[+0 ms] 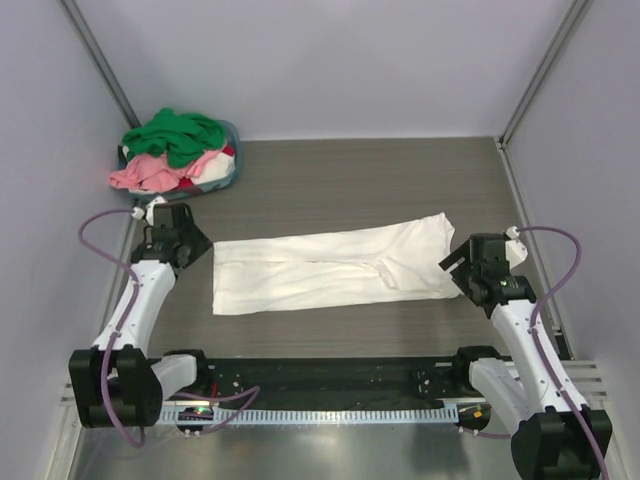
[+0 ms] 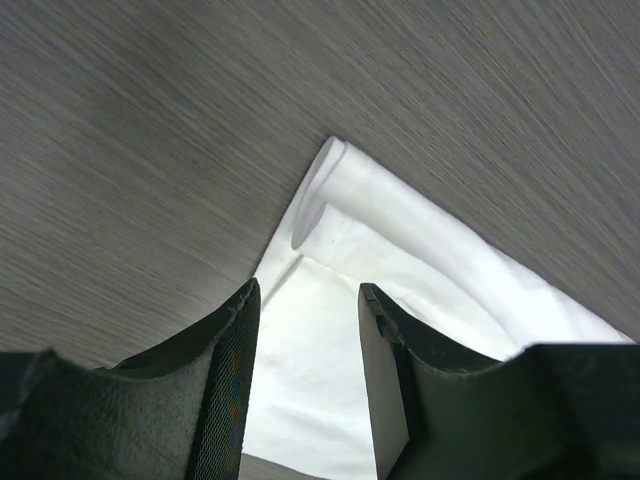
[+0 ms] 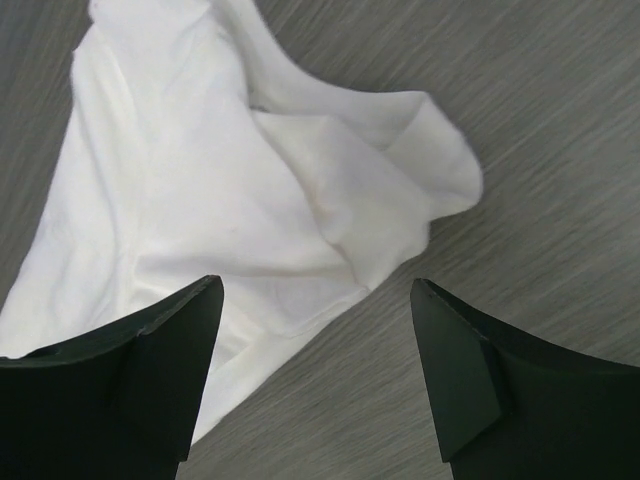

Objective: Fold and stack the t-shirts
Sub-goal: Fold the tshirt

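Observation:
The white t-shirt (image 1: 330, 272) lies folded lengthwise in a long strip across the middle of the table. My left gripper (image 1: 200, 243) hovers open just off its left end; in the left wrist view the shirt's folded corner (image 2: 340, 240) shows between and beyond my open fingers (image 2: 232, 350). My right gripper (image 1: 452, 268) is open at the shirt's right end; in the right wrist view the crumpled sleeve and hem (image 3: 300, 190) lie ahead of the wide-open gripper (image 3: 315, 290). Neither gripper holds anything. Green (image 1: 175, 135), pink (image 1: 150, 172) and red (image 1: 228, 152) shirts sit piled in the basket.
The blue-grey round basket (image 1: 233, 172) stands at the far left corner, heaped with shirts. Grey walls and metal frame posts (image 1: 530, 80) enclose the table on three sides. Cables loop beside both arms (image 1: 100, 240).

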Robot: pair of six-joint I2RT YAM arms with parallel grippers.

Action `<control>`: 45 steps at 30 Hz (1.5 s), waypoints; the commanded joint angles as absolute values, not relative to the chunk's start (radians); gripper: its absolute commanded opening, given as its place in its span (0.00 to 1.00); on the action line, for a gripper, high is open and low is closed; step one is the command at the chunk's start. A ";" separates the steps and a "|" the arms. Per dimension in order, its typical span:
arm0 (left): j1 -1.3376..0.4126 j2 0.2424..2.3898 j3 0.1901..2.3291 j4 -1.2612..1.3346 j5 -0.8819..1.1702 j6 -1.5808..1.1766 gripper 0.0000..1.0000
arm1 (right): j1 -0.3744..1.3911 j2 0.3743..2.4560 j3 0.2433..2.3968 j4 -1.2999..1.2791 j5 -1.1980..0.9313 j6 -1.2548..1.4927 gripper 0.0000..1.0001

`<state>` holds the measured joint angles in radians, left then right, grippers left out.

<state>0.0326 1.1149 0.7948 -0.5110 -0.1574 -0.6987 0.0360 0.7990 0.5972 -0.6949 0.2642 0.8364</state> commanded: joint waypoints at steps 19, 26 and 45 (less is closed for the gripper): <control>-0.318 1.838 1.346 -0.675 -0.155 -0.535 0.33 | 0.187 1.002 0.660 -0.428 -0.032 0.775 0.79; -0.321 1.637 1.120 -0.680 -0.215 -0.594 0.26 | 0.186 1.005 0.635 -0.419 -0.020 0.778 0.78; -0.321 1.339 0.977 -0.707 -0.247 -0.660 0.46 | 0.187 1.040 0.617 -0.374 -0.040 0.816 0.78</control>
